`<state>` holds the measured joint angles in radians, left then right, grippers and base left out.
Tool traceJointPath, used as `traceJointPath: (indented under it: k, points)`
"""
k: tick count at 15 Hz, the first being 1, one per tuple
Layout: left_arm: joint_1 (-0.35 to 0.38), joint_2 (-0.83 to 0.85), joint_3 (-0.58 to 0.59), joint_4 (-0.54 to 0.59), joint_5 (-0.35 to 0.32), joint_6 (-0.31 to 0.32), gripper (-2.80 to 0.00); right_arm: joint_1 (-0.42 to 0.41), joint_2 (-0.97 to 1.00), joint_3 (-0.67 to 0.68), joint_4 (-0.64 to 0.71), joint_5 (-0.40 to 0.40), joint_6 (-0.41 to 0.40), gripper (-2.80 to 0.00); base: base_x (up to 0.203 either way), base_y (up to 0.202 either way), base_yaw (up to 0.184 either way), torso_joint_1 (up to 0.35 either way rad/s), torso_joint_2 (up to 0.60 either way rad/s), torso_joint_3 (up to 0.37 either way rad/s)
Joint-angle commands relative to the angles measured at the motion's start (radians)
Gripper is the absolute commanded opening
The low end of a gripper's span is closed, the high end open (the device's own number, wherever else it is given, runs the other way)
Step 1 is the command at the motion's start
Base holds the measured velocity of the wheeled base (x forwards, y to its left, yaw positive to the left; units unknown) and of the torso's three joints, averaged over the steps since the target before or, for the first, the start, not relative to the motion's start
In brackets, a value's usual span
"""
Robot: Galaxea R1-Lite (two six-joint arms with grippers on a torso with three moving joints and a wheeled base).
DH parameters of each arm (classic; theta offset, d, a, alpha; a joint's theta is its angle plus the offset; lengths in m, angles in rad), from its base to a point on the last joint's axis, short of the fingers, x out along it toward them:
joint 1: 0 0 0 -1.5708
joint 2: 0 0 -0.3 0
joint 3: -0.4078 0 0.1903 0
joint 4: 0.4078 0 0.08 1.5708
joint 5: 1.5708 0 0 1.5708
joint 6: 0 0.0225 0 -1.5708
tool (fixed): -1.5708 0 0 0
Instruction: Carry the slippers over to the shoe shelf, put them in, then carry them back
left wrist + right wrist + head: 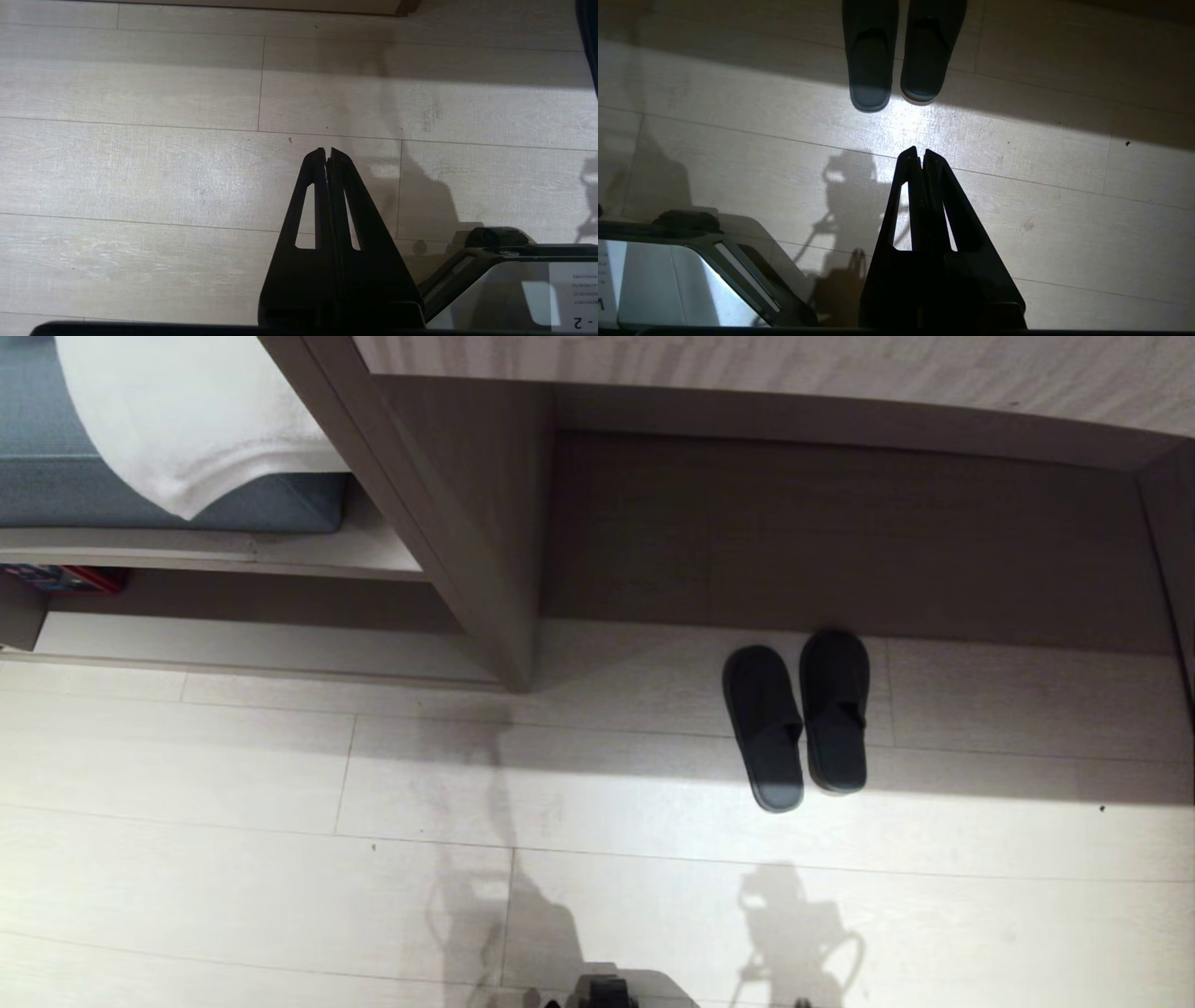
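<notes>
**Slippers wait on the floor, both arms parked short of them**

The slippers, a dark pair set side by side with a narrow gap between them, lie on the pale plank floor at the mouth of the recess beneath the long counter. Their long axes run toward and away from the robot, heels pointing back at it and toes toward the recess's back panel. The right gripper, its fingers pressed together on nothing, hangs over bare floor with the pair straight ahead of its tips and apart from them; by that view it is the nearer arm. The left gripper, fingers likewise closed and empty, points at bare planks with only a slipper's edge in its sight. To the left, past the upright divider panel, the shoe shelf opens low under a blue-cushioned bench draped with a white towel. Nothing stands between fingers and slippers; the divider looks the likeliest snag on the carry.
</notes>
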<state>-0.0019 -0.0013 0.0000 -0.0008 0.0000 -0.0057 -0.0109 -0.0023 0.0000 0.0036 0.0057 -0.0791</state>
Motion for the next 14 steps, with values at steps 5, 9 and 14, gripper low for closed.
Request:
traceJointPath:
  k: [5,9,14]
  points:
    - [0.000,0.001,0.000,-0.001,0.000,0.000,-2.80,0.000,0.002,0.000,-0.001,0.000,-0.001,-2.80,0.000,0.000,0.000,0.001,0.00,0.206]
    - [0.000,0.001,0.000,-0.001,0.000,0.000,-2.80,0.000,0.002,0.000,-0.001,0.000,0.006,-2.80,0.000,0.000,0.000,0.000,0.00,0.202]
    - [0.000,0.001,0.000,-0.001,0.000,0.000,-2.80,0.000,0.002,0.000,-0.001,0.000,0.012,-2.80,0.000,0.000,0.000,0.003,0.00,0.200]
